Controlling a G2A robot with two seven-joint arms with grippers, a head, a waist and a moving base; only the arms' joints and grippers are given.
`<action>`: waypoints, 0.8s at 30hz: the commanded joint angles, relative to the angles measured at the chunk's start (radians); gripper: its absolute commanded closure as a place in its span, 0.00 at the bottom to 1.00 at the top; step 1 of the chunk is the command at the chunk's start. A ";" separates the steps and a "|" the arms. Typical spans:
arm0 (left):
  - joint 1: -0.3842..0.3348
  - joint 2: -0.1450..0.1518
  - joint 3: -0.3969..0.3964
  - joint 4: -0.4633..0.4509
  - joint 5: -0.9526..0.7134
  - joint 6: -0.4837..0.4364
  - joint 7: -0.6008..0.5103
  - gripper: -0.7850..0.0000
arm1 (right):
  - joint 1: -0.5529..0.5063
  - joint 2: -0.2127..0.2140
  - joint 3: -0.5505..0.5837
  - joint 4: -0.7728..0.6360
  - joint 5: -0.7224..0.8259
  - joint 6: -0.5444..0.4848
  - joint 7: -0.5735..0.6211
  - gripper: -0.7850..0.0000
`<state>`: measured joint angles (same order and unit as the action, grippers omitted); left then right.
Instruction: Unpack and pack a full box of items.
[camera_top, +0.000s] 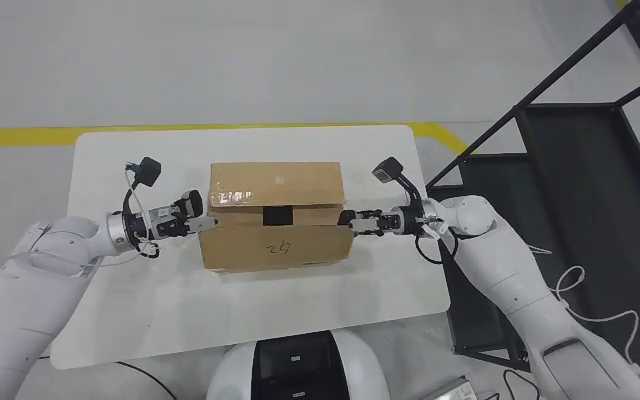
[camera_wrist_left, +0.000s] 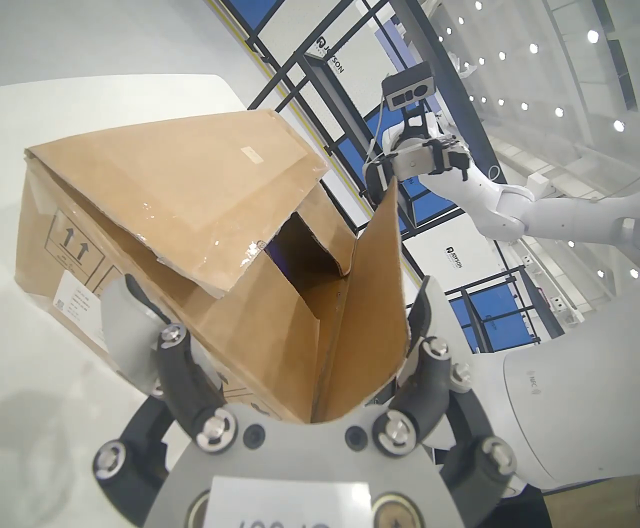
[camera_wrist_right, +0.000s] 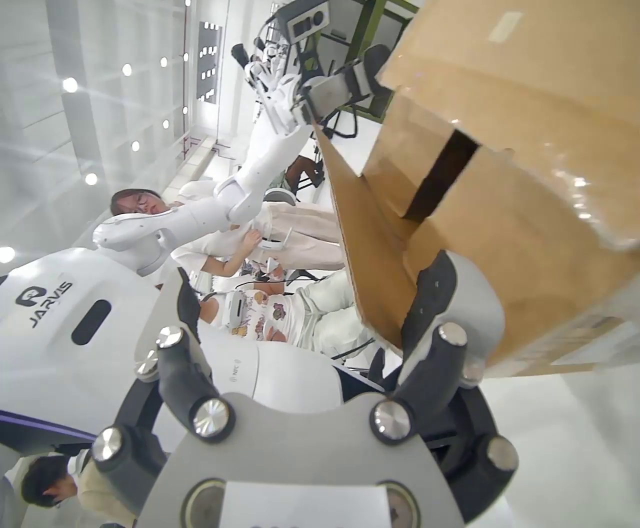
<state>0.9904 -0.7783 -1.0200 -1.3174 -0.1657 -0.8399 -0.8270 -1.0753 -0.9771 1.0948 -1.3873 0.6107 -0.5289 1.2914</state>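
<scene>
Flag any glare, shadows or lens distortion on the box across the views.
Top view: even light, faint shadow along the box on the table. Left wrist view: heavy wide-angle bending; tape on the flap glints. Right wrist view: same bending; tape glare, ceiling lights flare into streaks.

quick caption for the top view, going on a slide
Left gripper and right gripper, both open, at opposite ends of a box on the table, its flaps partly lifted.

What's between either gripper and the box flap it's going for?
Nothing visible. Left gripper and right gripper each sit at one end of the cardboard box, jaws open astride the same raised long flap.
</scene>
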 joint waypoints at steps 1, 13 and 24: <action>0.000 0.000 0.000 0.000 0.000 0.000 0.000 0.00 | -0.020 0.006 -0.002 -0.048 0.012 0.019 0.019 0.00; 0.000 0.000 0.000 0.000 0.000 0.000 0.000 0.00 | -0.097 0.014 -0.156 -0.110 -0.136 0.069 0.068 0.00; 0.039 0.009 -0.034 -0.089 -0.015 -0.018 -0.006 0.00 | -0.088 -0.002 -0.214 -0.066 -0.415 0.038 -0.112 0.00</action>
<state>1.0245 -0.7717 -1.0475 -1.3975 -0.1707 -0.8541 -0.8261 -1.1615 -0.9788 0.8806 -1.4539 0.2074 -0.4936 1.1880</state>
